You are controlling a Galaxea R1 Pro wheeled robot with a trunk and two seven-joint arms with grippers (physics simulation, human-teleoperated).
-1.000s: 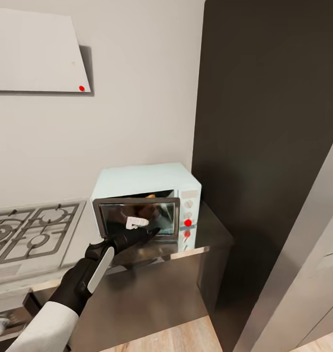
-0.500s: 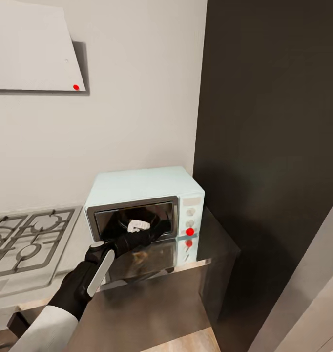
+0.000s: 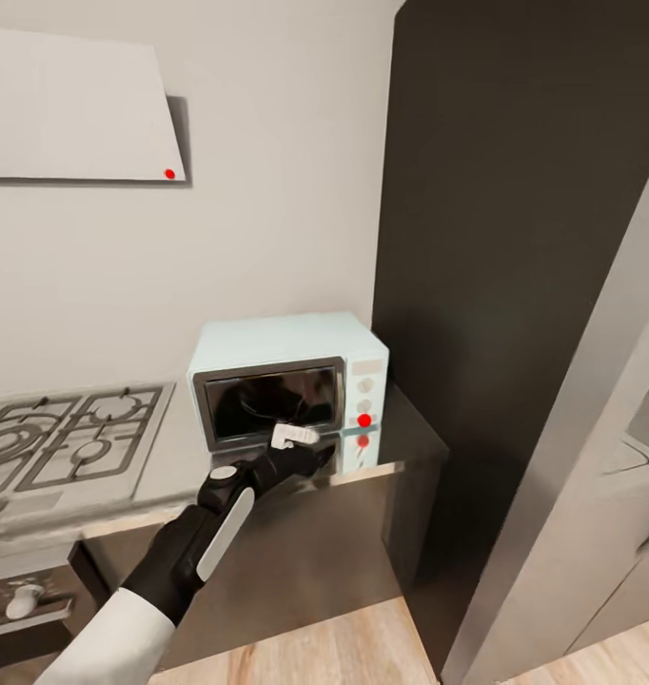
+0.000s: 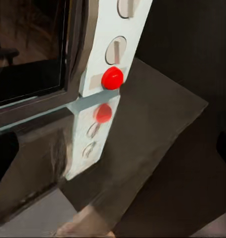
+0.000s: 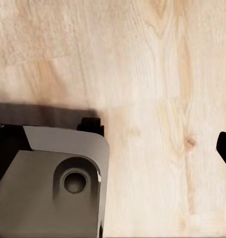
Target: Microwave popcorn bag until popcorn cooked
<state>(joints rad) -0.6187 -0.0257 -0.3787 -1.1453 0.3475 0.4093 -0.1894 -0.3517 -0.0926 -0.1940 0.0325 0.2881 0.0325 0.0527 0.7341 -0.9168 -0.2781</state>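
Microwave (image 3: pixel 288 381): pale mint box on the grey steel surface (image 3: pixel 296 552), back to the wall, beside the dark tall cabinet (image 3: pixel 515 238). Long axis runs along the wall; the door faces me and looks shut. Its dark glass (image 3: pixel 272 400) gives reflections and nothing of the inside, so I cannot make out the popcorn bag. Control panel at the door's right: two round knobs (image 4: pixel 116 49) and a red dot (image 3: pixel 364 420), mirrored in the glossy surface below.

My left claw (image 3: pixel 301 455): black, reaching toward the door's lower edge, a small white piece (image 3: pixel 294 436) at its tip. Whether the fingers are apart or together I cannot tell; they blur against the dark door, and the left wrist view looks past them.

My right claw (image 5: pixel 225 148): a dark sliver cut by the frame edge above wood floor (image 5: pixel 152 99); state unreadable.

Gas hob (image 3: pixel 63 438): left of the microwave, cut off.

White hood (image 3: pixel 77 109): on the wall, partly out of frame.
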